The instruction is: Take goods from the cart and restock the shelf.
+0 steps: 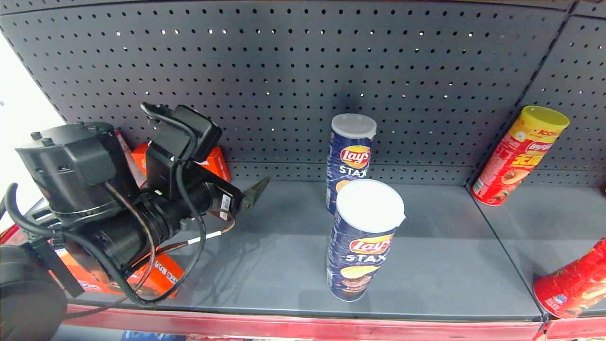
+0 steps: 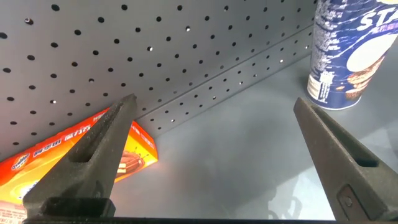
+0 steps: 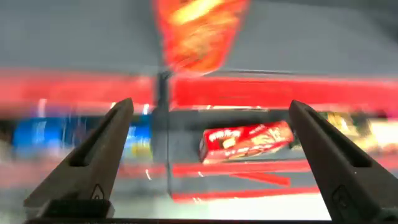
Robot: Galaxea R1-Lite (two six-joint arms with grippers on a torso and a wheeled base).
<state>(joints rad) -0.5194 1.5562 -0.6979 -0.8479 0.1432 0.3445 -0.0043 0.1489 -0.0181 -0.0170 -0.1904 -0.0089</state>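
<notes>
Two blue chip cans stand upright on the grey shelf [image 1: 265, 265], one at the back [image 1: 352, 161] and one nearer the front edge [image 1: 364, 241]. My left gripper [image 1: 253, 192] hovers over the shelf's left part, pointing toward the cans and well apart from them. In the left wrist view it [image 2: 214, 102] is open and holds nothing, with a blue can [image 2: 348, 56] ahead on one side and an orange box [image 2: 74, 155] on the other. My right gripper [image 3: 210, 106] is open and empty, facing the red shelf edge [image 3: 280, 90] with a red can [image 3: 199, 31] above it.
A red can with a yellow lid [image 1: 518, 156] stands near the pegboard on the right. Another red can [image 1: 575, 284] stands at the front right. Orange boxes sit at the back left [image 1: 215, 161] and front left [image 1: 156, 279]. A red box [image 3: 245, 142] lies on a lower shelf.
</notes>
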